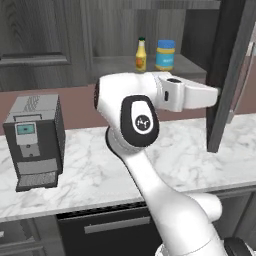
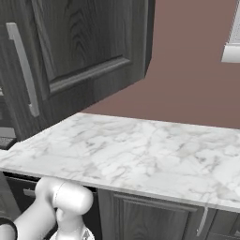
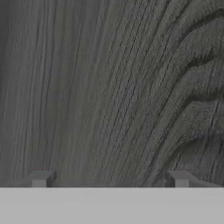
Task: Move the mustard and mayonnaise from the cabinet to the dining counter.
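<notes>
Mustard and mayonnaise stand side by side on the cabinet shelf in the left base view, above and left of the hand. In the hand view, the hand is spread wide, empty, facing dark wood grain close up.

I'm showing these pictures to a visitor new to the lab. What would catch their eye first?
Probably the big white arm filling the middle of the left base view, reaching toward the open cabinet. Behind it, the mustard and mayonnaise stand side by side on the shelf. A coffee machine sits at left on the marble worktop.
</notes>
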You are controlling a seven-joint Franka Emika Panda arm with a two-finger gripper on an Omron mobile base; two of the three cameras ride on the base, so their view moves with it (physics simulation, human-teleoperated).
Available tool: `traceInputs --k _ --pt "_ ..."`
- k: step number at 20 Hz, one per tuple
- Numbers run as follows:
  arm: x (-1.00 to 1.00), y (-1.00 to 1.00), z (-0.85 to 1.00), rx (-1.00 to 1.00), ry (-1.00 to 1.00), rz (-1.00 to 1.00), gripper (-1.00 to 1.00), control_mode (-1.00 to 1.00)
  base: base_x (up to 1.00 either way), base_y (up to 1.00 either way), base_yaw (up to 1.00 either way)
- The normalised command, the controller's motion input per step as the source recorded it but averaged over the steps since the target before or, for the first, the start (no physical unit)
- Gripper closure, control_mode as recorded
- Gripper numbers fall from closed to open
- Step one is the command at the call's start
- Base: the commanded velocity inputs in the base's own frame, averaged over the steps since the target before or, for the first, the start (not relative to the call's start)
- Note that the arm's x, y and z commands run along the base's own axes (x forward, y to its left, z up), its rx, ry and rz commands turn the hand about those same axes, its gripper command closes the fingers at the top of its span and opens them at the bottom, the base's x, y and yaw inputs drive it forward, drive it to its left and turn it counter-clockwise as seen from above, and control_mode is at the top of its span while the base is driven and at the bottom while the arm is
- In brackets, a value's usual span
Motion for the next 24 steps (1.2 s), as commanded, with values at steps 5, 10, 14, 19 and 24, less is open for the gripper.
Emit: traceInputs --k 5,10,14,19,24 --pt "-0.31 -1.00 0.00 0.00 0.00 0.00 -1.00 -1.00 0.00 0.00 0.00" --pt "-0.03 -1.00 0.00 0.03 0.00 0.01 -1.00 -1.00 0.00 0.00 0.00" --pt "0.00 -1.00 0.00 0.04 0.00 0.04 -1.00 -1.00 0.00 0.00 0.00" --pt "0.00 -0.99 0.00 0.07 0.00 0.05 -1.00 -1.00 0.00 0.00 0.00" --pt "-0.23 -0.24 0.00 0.02 0.00 0.11 -1.00 -1.00 0.00 0.00 0.00"
